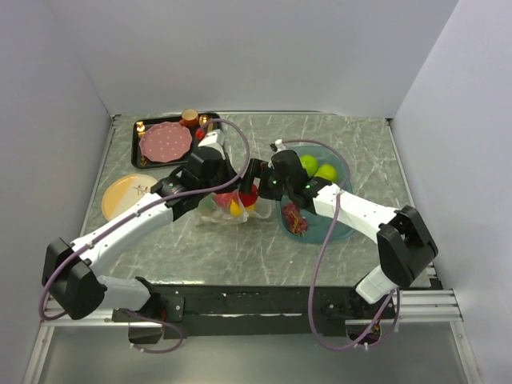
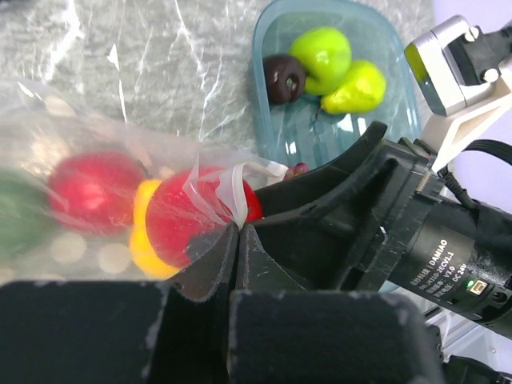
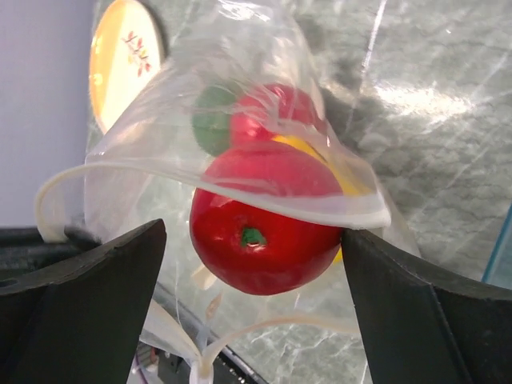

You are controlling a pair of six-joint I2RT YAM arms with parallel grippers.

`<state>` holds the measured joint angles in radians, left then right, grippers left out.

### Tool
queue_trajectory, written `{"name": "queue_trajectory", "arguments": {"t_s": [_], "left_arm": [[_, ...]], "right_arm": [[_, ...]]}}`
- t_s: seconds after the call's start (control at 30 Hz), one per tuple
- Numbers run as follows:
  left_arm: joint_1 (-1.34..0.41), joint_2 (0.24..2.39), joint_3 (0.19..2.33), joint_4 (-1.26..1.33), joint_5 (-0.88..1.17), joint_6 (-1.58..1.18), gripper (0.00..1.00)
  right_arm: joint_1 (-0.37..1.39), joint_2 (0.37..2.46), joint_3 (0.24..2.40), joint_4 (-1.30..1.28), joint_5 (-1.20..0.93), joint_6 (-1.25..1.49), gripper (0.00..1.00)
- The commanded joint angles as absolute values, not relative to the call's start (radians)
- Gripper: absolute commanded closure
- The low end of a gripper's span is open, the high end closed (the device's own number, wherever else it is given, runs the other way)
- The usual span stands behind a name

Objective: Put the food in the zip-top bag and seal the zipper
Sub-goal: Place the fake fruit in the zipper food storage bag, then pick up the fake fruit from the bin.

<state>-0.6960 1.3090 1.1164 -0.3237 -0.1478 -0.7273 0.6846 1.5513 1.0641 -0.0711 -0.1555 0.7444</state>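
Two arms meet over the middle of the grey marbled counter (image 1: 200, 248), where the clear, crinkly zip-top bag (image 3: 264, 64) lies just left of the translucent teal oval tray (image 2: 260, 40). The bag's plastic is glossy and wrinkled, and its mouth gapes toward the right arm. The narrow white zipper strip (image 3: 240, 190) curls loosely around that opening.

The left pincer (image 2: 238, 228) is clenched on a fold of the bag's rim, its two dark fingers pressed together with plastic bunched between them. The right pincer (image 3: 254, 240) is spread wide. A shiny red toy apple (image 3: 264, 248) with a green stem spot sits between its fingers at the bag's mouth, with a gap showing on one side.

Deeper in the bag lie a second red ball (image 3: 276, 112), a green ball (image 3: 212, 120) and a yellow-orange ball (image 2: 144, 236).

In the tray rest a dark brown ball (image 2: 284, 76), a bright green fruit (image 2: 320, 52), a yellow-green pear (image 2: 360, 88) and a dark red bunch (image 1: 294, 218).
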Motion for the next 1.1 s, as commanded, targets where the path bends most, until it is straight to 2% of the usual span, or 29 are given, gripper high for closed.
{"name": "queue_trajectory", "arguments": {"t_s": [0.0,0.07,0.13,0.23,0.3,0.37,0.43,0.53,0.6,0.77,1.07], "left_arm": [[-0.672,1.275,1.167,-0.281,-0.152,-0.732,0.99],[-0.654,1.275,1.175,-0.285,-0.141,-0.739,0.99],[-0.638,1.252,1.160,-0.264,-0.138,-0.758,0.99],[-0.594,1.185,1.123,-0.235,-0.152,-0.805,0.99],[-0.560,1.141,1.078,-0.181,-0.114,-0.810,0.99],[-0.522,1.150,1.113,-0.234,-0.098,-0.799,0.99],[-0.508,1.176,1.124,-0.272,-0.080,-0.785,0.99],[-0.508,1.196,1.095,-0.261,-0.049,-0.785,0.99],[-0.509,1.215,1.088,-0.268,-0.048,-0.787,0.99],[-0.509,1.243,1.054,-0.252,-0.025,-0.790,0.99],[-0.509,1.259,1.048,-0.249,-0.008,-0.787,0.99]], "right_arm": [[0.684,1.473,1.099,-0.062,-0.199,0.724,0.06],[0.683,1.406,1.042,-0.003,-0.196,0.742,0.16],[0.677,1.368,1.026,-0.003,-0.176,0.750,0.32],[0.657,1.292,1.009,-0.003,-0.169,0.727,0.36],[0.637,1.252,0.977,-0.006,-0.146,0.724,0.34],[0.618,1.207,0.971,-0.069,-0.089,0.710,0.29],[0.591,1.193,0.971,-0.179,-0.002,0.674,0.18],[0.548,1.203,0.977,-0.311,0.109,0.638,0.14],[0.517,1.218,0.968,-0.372,0.103,0.612,0.11],[0.494,1.275,0.957,-0.469,0.118,0.552,0.07],[0.492,1.322,0.885,-0.446,0.058,0.494,0.06]]}}
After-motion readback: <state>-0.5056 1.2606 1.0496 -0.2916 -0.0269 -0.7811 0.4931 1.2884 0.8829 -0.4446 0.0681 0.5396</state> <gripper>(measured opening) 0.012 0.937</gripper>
